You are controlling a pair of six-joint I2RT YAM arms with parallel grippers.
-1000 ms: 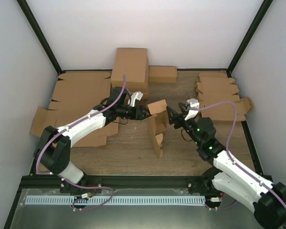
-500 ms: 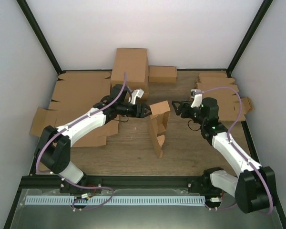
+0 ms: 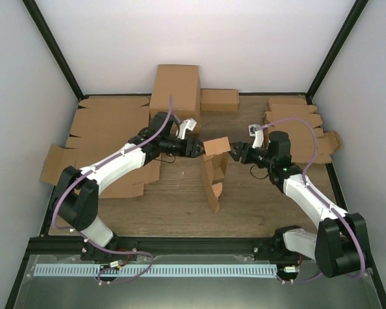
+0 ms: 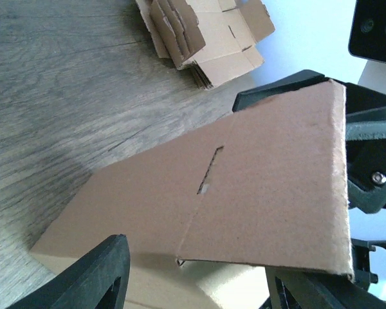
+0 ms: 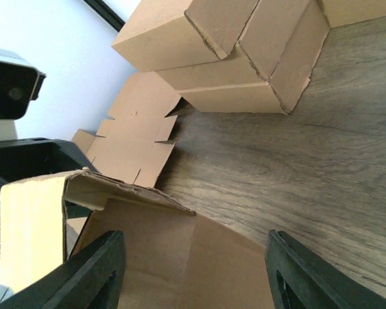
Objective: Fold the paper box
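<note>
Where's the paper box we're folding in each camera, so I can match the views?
Top external: the paper box stands upright near the middle of the picture.
Left wrist: its panel fills the centre and right.
Right wrist: lower left, open side showing.
Shared landmark: the wooden table.

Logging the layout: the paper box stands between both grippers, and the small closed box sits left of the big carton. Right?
No: the top view shows the small closed box right of the big carton. The paper box does stand between the left gripper and right gripper.
</note>
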